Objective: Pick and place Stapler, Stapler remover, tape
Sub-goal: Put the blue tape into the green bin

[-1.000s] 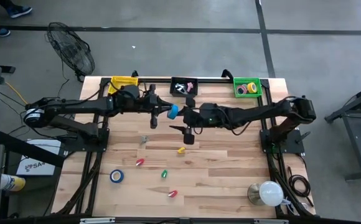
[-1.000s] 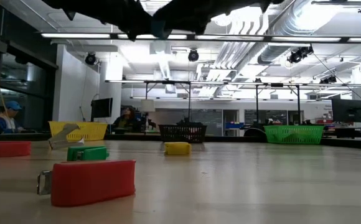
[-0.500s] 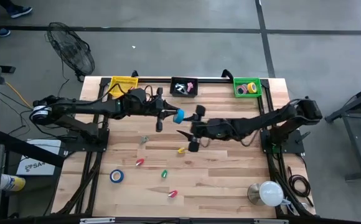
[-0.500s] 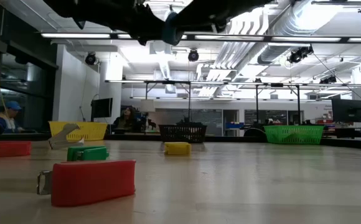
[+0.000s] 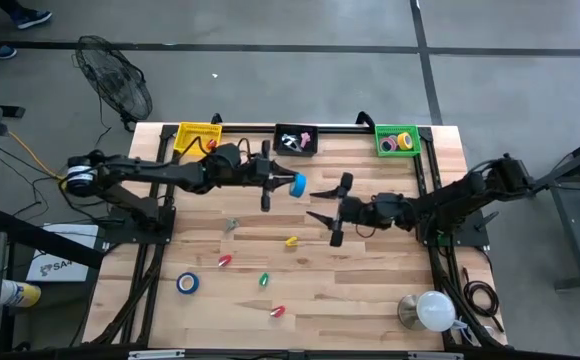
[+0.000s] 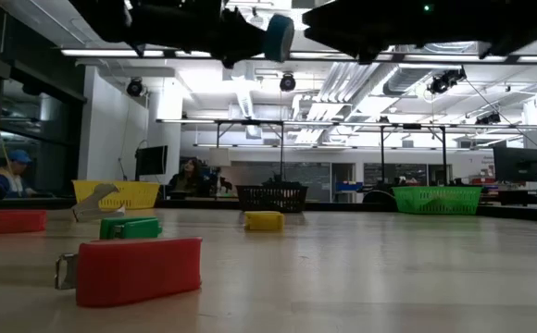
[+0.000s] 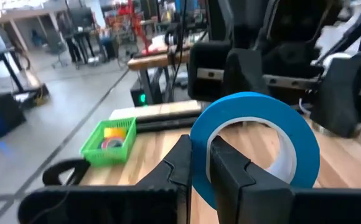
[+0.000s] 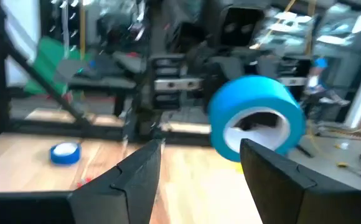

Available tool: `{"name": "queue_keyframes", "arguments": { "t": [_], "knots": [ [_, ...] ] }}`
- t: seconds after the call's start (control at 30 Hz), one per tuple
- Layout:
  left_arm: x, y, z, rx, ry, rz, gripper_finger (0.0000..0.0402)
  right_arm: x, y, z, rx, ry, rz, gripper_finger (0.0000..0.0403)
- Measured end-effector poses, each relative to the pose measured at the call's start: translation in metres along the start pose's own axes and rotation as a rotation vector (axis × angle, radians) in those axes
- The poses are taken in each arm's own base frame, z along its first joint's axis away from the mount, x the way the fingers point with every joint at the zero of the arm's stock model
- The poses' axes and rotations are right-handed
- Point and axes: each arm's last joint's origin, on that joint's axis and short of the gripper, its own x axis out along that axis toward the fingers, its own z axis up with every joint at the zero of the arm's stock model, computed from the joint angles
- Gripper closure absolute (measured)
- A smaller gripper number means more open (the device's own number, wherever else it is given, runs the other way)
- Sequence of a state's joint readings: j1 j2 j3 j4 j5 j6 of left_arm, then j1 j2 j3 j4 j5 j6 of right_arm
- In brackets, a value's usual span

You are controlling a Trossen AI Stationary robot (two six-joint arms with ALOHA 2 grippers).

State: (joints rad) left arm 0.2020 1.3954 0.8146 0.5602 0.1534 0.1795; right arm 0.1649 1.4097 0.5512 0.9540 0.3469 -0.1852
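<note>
- The left tool (image 5: 282, 185) pinches a blue tape roll (image 5: 297, 184) by its wall, high over the middle of the worktop (image 5: 370, 270).
- The right tool (image 5: 328, 209) hangs just beside it with fingers spread, holding nothing.
- The grip covers only a narrow part of the ring; I judge the roll could twist or slip out on the way to the green basket (image 5: 398, 141).
- The two arms are near enough to knock together.

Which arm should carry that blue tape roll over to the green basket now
The right, once the left hands it over. The left gripper is clamped on the blue tape roll; the right gripper is open and empty, and nearer the green basket.
</note>
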Motion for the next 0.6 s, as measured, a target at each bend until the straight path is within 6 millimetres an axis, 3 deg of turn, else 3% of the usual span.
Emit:
{"name": "queue_keyframes", "arguments": {
  "t": [0.2,0.43,0.6],
  "knots": [
    [0.006,0.000,0.000,-0.002,-0.082,-0.035,0.0376,-0.013,-0.007,-0.007,0.001,-0.093,-0.020,0.0192],
    [0.017,-0.001,-0.004,-0.006,-0.180,-0.040,0.0376,-0.005,-0.013,-0.007,-0.064,-0.124,0.061,0.0192],
    [0.023,0.000,-0.011,-0.041,-0.217,-0.019,0.0376,0.001,-0.011,-0.006,-0.129,-0.114,0.025,0.0192]
  ]
}}
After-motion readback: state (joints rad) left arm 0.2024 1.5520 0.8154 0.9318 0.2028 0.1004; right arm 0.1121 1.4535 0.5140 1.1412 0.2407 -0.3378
